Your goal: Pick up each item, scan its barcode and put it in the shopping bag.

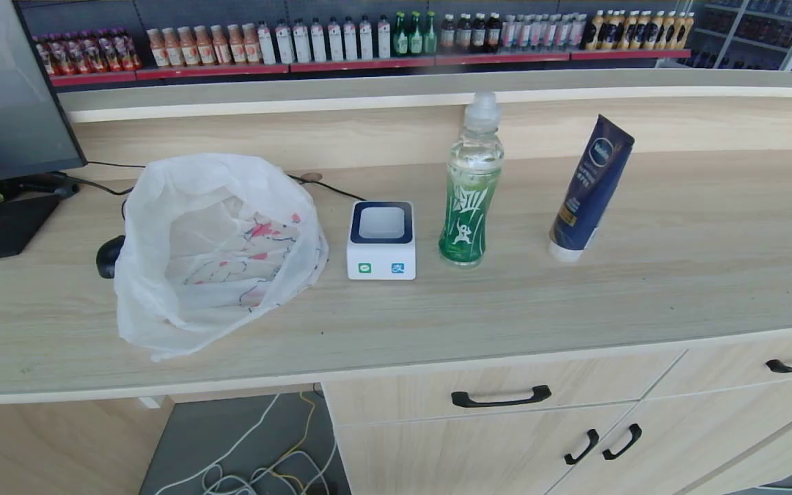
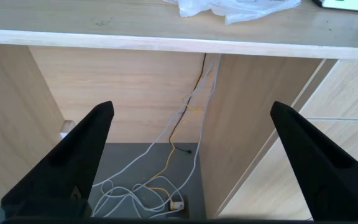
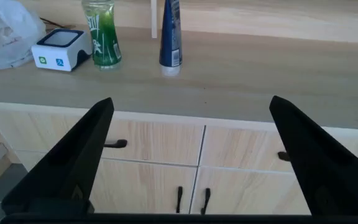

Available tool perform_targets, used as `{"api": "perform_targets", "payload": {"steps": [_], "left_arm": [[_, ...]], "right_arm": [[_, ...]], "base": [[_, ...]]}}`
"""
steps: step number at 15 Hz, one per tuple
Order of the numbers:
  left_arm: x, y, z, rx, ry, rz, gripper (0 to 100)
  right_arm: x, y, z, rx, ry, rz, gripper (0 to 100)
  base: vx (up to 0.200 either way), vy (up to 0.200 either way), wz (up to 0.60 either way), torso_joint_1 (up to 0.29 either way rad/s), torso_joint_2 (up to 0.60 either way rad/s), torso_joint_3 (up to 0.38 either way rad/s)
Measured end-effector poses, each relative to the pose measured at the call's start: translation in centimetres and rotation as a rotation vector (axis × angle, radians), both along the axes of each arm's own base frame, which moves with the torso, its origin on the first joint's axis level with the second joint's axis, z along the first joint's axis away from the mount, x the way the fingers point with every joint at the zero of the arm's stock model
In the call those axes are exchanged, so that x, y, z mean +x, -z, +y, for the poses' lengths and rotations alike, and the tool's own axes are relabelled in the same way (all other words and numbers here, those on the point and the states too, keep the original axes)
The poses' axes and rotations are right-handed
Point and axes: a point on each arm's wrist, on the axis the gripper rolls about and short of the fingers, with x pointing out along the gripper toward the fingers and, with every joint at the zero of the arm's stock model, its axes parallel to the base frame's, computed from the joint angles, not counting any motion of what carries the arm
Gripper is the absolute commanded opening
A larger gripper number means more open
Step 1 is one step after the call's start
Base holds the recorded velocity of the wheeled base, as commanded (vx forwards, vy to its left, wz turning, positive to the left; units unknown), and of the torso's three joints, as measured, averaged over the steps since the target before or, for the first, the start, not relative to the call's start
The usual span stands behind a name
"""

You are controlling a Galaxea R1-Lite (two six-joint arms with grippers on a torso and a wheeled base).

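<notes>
In front of the counter, we see the left gripper (image 2: 191, 107) with jaws released, spread wide and empty, facing the open bay under the counter (image 2: 104, 34). Loose cables (image 2: 157, 180) lie on the grey floor (image 2: 142, 155) in that bay. We see the right gripper (image 3: 191, 99) the same way: jaws released, wide apart, empty, facing the drawer fronts (image 3: 154, 158) with their black handles (image 1: 501, 397).

Up top, the counter is light wood grain with a raised ledge (image 1: 396, 103) along the far side. We count four task things in a row across it.

- Shopping bag (image 1: 148, 295): white plastic, mouth open toward us, slumped at the robot's left.
- Scanner (image 1: 381, 240): small white box with a dark-framed window on top, just beside the bag. A thin cord (image 1: 331, 187) runs off behind it.
- Bottle (image 1: 470, 185): clear with a green label, upright, cap on, just right of the scanner.
- Tube (image 1: 590, 185): dark blue, standing on its white cap, top tilted right. It is apart from the bottle and farthest right.

Far left we see a dark monitor (image 1: 4, 82) and a black mouse (image 1: 108, 256) at the bag's edge; we cannot tell if they touch. Behind the ledge, red-edged shelves (image 1: 368, 65) carry rows of drink bottles (image 1: 313, 38), with more racks (image 1: 746, 27) at far right.
</notes>
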Motion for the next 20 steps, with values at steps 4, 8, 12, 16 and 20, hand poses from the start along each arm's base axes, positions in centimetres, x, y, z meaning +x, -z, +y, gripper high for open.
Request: {"api": "perform_targets", "payload": {"steps": [4,8,12,16,20], "left_arm": [[0.0,0.0,0.0,0.0,0.0,0.0,100],[0.0,0.0,0.0,0.0,0.0,0.0,100],[0.0,0.0,0.0,0.0,0.0,0.0,100],[0.0,0.0,0.0,0.0,0.0,0.0,100],[0.0,0.0,0.0,0.0,0.0,0.0,100]], "right_arm": [[2.6,-5.1,0.2,-0.053,-0.112,0.019,100],[5.4,-8.0,0.5,-0.106,-0.215,0.047,100],[8.6,-10.5,1.7,-0.166,-0.341,0.056,100],[12.2,-11.7,3.7,-0.211,-0.433,0.016,100],[14.5,-11.5,6.3,-0.199,-0.424,0.039,100]], "base": [[0.0,0.0,0.0,0.0,0.0,0.0],[0.0,0.0,0.0,0.0,0.0,0.0],[0.0,0.0,0.0,0.0,0.0,0.0],[0.0,0.0,0.0,0.0,0.0,0.0],[0.0,0.0,0.0,0.0,0.0,0.0]]}}
